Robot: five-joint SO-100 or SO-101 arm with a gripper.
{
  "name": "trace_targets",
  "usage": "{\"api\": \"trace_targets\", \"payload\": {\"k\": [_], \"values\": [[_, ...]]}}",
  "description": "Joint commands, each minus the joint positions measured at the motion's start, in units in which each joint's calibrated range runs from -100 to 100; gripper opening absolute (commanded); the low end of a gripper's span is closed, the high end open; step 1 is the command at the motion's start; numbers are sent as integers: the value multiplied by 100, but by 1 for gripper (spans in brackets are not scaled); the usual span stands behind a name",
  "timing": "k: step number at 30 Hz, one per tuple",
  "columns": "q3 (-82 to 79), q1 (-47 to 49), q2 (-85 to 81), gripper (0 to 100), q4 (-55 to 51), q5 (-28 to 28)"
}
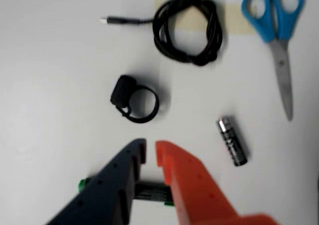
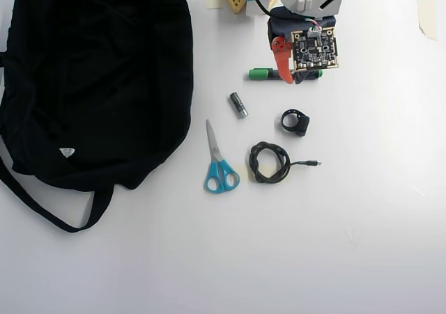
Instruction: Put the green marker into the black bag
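A: The pincer [image 1: 150,154] hovers shut above the green marker [image 2: 261,73], one dark blue finger and one orange finger side by side. In the wrist view the gap at the tips is narrow, and the fingers hide part of the barrel lower down. I judge it not yet a grip, and the marker still lies on the surface [image 2: 362,209].

B: Where does the marker lie?

A: In the overhead view, at the far side of the surface, under the arm. Its green end sticks out to the left of the pincer. The black bag [image 2: 90,77] fills the left of that view, well apart from it.

B: So how to do this step well?

A: Squeeze firmly at mid-barrel, so the slim marker does not swivel. Then raise it straight up before carrying it left.

B: Anything in the path?

A: The battery [image 2: 238,105] and blue scissors [image 2: 219,164] lie between marker and bag, nearer than the marker. The black ring [image 2: 295,122] and coiled cable [image 2: 270,162] lie out of the way, on the near side. Carry it high and they stay put. I cannot make out the bag's opening, so pick the drop point carefully.
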State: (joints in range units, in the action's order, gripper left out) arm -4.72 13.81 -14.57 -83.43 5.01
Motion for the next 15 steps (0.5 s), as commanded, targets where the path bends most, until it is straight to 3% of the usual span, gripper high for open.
{"api": "trace_targets", "payload": {"k": [1,15], "values": [[-85,100,-286,2,-47,92],[-1954,287,-1970,2,-38,380]]}}
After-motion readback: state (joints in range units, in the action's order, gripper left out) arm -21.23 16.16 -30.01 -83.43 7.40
